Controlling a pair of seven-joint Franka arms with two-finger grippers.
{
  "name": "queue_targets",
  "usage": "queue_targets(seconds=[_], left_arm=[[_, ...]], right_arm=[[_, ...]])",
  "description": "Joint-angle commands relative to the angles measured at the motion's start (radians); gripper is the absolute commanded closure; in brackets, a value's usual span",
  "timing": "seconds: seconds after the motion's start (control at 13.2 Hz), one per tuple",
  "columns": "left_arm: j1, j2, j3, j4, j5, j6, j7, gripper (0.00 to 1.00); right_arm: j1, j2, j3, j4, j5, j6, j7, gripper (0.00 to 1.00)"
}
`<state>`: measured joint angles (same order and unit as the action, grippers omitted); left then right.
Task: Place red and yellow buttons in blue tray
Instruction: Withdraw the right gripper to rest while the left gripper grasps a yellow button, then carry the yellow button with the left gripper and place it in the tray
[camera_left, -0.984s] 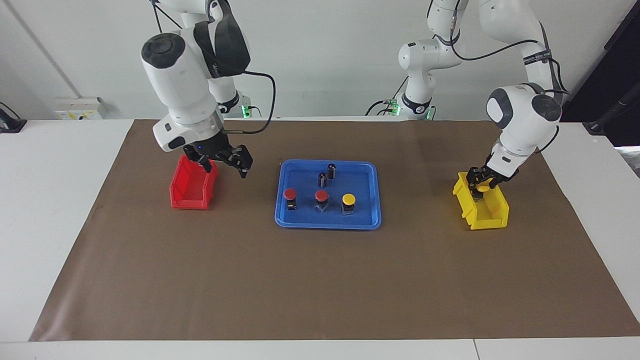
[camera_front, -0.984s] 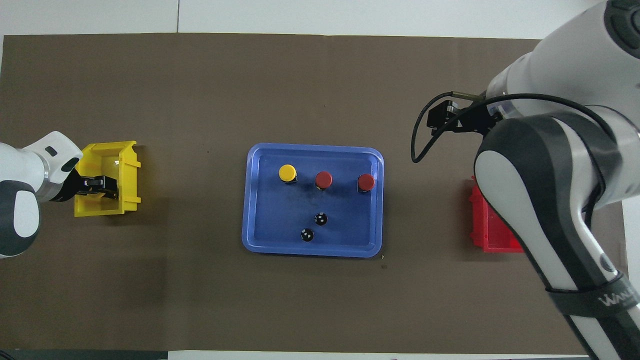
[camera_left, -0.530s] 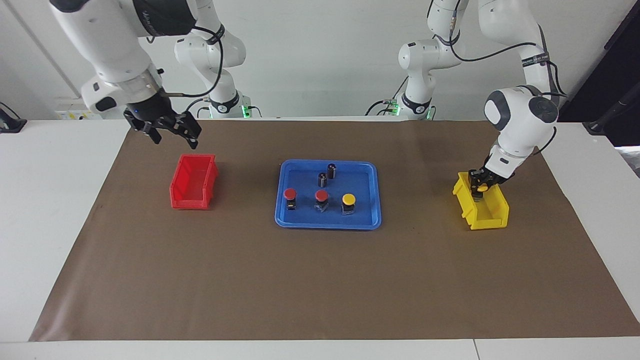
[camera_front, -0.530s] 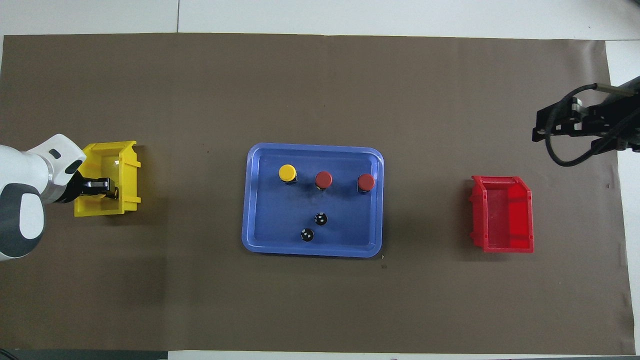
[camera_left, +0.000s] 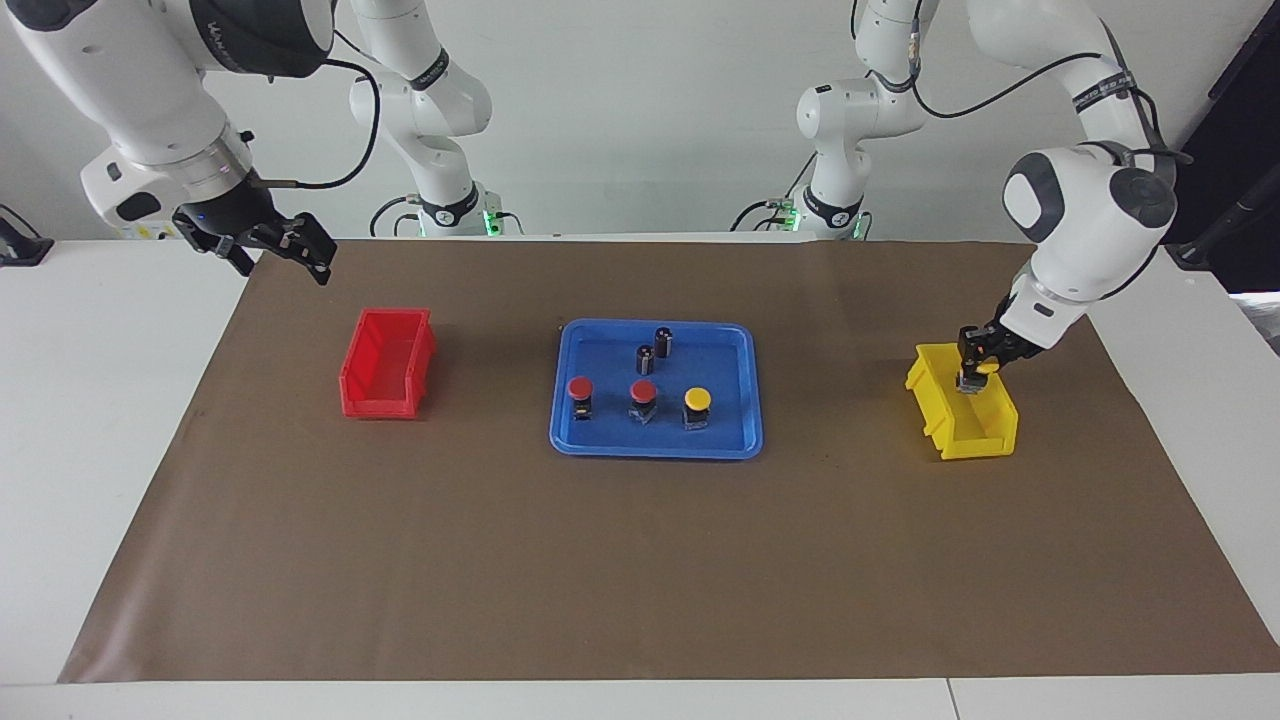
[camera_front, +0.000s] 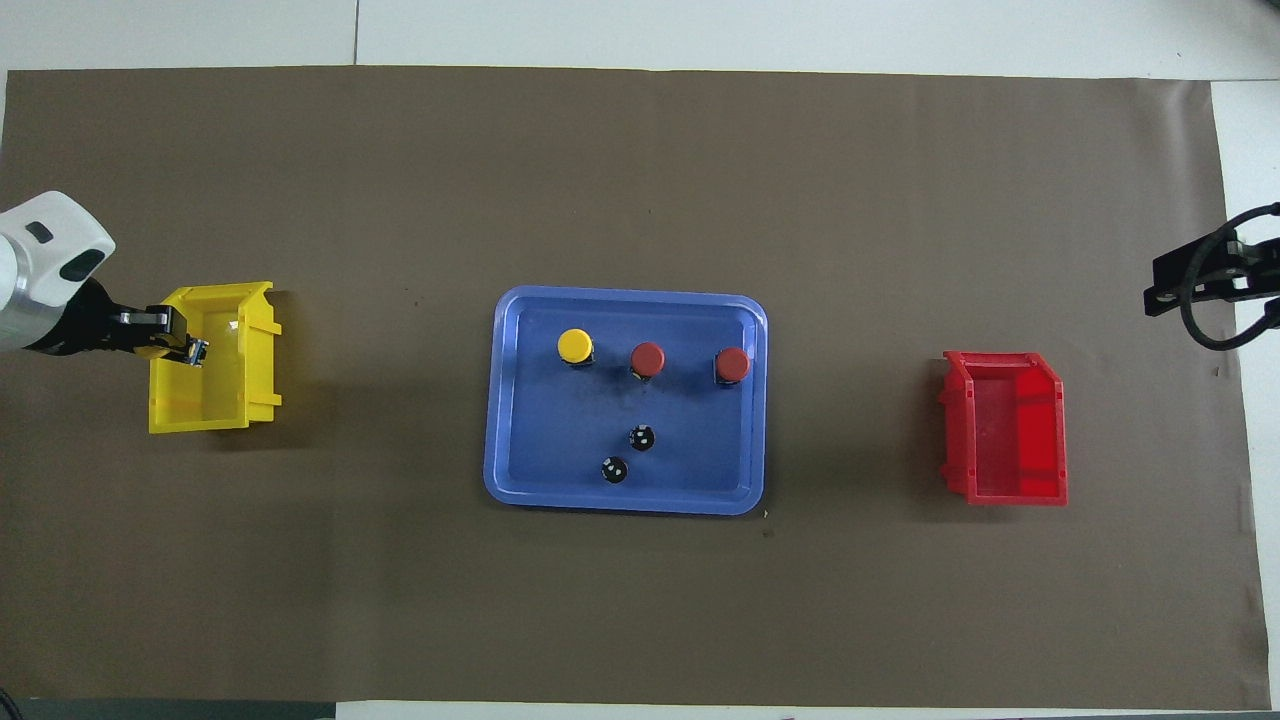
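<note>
While the left gripper (camera_left: 973, 372) hangs over the yellow bin (camera_left: 962, 413), clenched on a yellow button (camera_left: 979, 368), the blue tray (camera_left: 655, 444) mid-desk holds two red buttons (camera_left: 580, 388) and another yellow one (camera_left: 697, 399). Right gripper (camera_left: 272, 244), released, waits above the desk's edge, off the tray toward the right arm's end.

A robotics lab. Two white arms (camera_left: 1085, 215) stand bolted at one end of a white table (camera_left: 100, 400), their cables (camera_left: 940, 100) trailing to bases with green lights. A brown mat (camera_left: 640, 560) covers the work area, and small plastic bins (camera_left: 385, 365) and a tray (camera_left: 655, 445) sit on it like test props. The wall (camera_left: 650, 120) is plain white, with a socket box (camera_left: 140, 230) at table height.
</note>
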<state>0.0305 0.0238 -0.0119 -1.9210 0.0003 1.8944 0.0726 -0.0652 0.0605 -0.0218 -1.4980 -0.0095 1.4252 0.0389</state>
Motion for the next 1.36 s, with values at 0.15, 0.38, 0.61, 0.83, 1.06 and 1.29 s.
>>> queue_targets(seconds=[0.15,0.38,0.61,0.83,1.06,1.29], left_arm=[[-0.275,0.028,-0.003,0.030,-0.062,0.063,-0.363,0.99],[-0.429,0.059,-0.007,0.028,-0.063,0.113,-0.549,0.99],[-0.529,0.145,-0.007,0.022,-0.063,0.227,-0.637,0.99],[-0.572,0.166,-0.007,-0.021,-0.063,0.296,-0.686,0.99],[-0.580,0.180,-0.007,-0.081,-0.063,0.377,-0.686,0.99],[-0.590,0.196,-0.008,-0.088,-0.063,0.379,-0.703,0.99]], right_arm=[[-0.002,-0.053,-0.009,-0.094,0.022,0.053,-0.040,0.00],[0.031,-0.056,-0.035,-0.097,0.020,0.057,-0.037,0.00],[0.024,-0.057,-0.035,-0.099,0.020,0.054,-0.040,0.00],[0.027,-0.059,-0.035,-0.099,0.017,0.046,-0.040,0.00],[0.031,-0.059,-0.033,-0.102,0.017,0.046,-0.040,0.00],[0.030,-0.059,-0.033,-0.103,0.017,0.050,-0.037,0.00]])
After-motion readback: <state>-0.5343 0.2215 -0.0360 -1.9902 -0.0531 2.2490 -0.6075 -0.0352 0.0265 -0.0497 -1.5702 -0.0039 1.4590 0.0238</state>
